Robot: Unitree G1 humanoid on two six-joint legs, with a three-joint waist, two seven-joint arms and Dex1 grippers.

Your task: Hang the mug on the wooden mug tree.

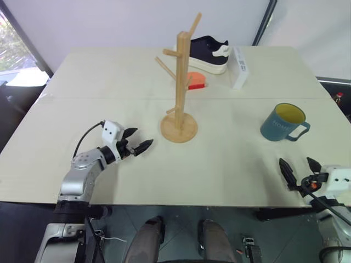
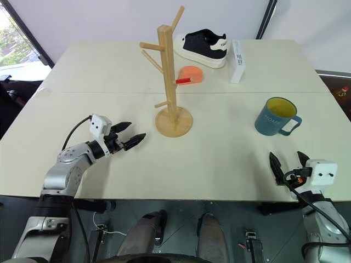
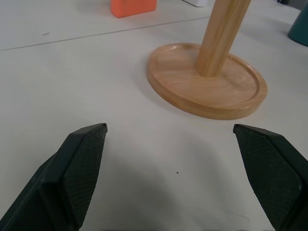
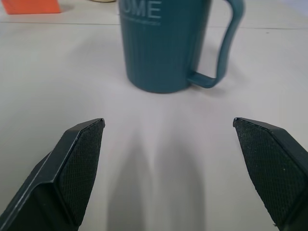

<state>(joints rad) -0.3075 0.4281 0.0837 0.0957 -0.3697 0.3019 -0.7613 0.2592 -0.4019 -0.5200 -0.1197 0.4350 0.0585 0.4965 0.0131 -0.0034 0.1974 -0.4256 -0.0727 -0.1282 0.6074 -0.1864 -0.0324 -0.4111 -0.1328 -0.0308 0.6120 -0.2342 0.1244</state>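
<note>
Left eye view: one mug point(image 1: 283, 123) upright on the table point(image 1: 109, 82), right side — just beyond the right gripper point(image 1: 299, 172), jaws wide, empty. One wooden mug tree point(image 1: 180, 87) at centre. Left gripper point(image 1: 137, 142) also open — near the tree's base, not touching.
</note>
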